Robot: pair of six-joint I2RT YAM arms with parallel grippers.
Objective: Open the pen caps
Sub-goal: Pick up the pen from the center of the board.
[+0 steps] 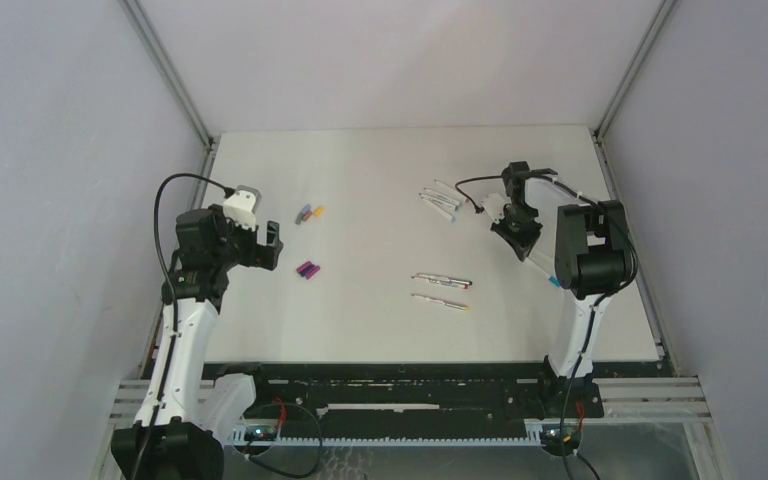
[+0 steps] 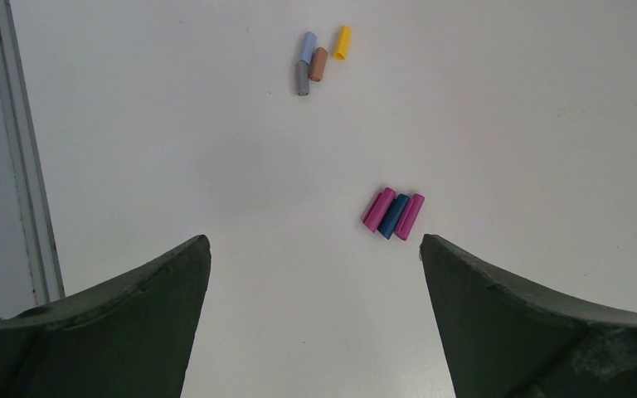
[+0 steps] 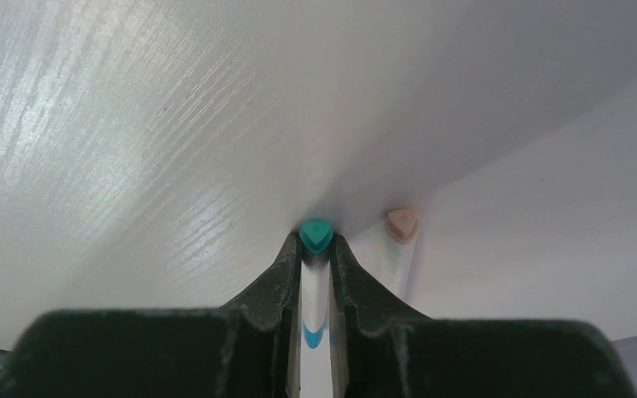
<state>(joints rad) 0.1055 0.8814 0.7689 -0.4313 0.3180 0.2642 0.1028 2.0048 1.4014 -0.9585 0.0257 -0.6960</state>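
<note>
Right end effector (image 3: pixel 316 249) is clamped on a teal-tipped pen (image 3: pixel 316 303) over the counter's (image 1: pixel 380 170) right side. Left end effector (image 2: pixel 315 265), spread wide, hovers by the left edge. The caps (image 2: pixel 393 214) lie just ahead, with open counter around them.

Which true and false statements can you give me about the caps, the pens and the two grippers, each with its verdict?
1. The left gripper is open and holds nothing. True.
2. The right gripper is open and holds nothing. False: it is shut on a pen with a green end.
3. Three caps lie side by side, a blue one between two pink ones. True.
4. The yellow cap lies in that group of three. False: it lies farther off, near the grey cap.
</note>
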